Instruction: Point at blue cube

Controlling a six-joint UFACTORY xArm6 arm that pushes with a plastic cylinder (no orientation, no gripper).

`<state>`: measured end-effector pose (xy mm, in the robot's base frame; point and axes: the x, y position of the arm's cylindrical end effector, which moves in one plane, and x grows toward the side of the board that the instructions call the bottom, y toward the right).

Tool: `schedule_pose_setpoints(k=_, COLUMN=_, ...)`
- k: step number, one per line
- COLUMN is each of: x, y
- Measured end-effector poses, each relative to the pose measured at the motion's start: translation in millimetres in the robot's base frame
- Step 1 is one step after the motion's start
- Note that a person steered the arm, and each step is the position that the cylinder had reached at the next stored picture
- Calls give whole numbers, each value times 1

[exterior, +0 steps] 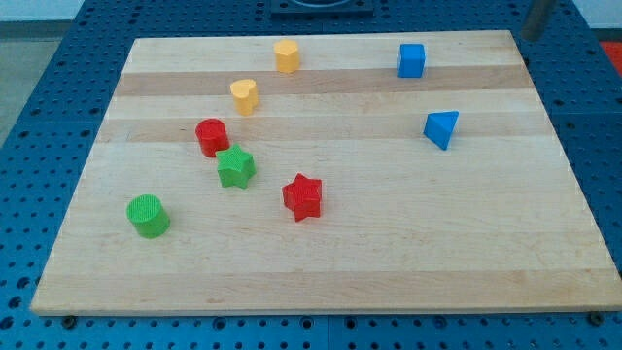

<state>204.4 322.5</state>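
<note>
The blue cube (411, 60) stands near the top edge of the wooden board (389, 243), right of the middle. A dark rod comes in at the view's top right corner. My tip (530, 37) is just past the board's top right corner, well to the right of the blue cube and a little above it. It touches no block.
A blue triangular block (441, 128) lies below and right of the cube. A yellow hexagon (287, 55), yellow heart (244, 95), red rounded block (212, 137), green star (235, 166), red star (302, 197) and green cylinder (148, 216) lie on the left half.
</note>
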Motion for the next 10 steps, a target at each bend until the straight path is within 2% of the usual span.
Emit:
schedule_pose_setpoints(k=5, x=17, y=-11)
schedule_pose_setpoints(k=6, x=11, y=-44)
schedule_pose_setpoints(k=8, x=6, y=-155)
schedule_pose_setpoints(k=9, x=11, y=-153)
schedule_pose_setpoints(k=10, x=41, y=-156)
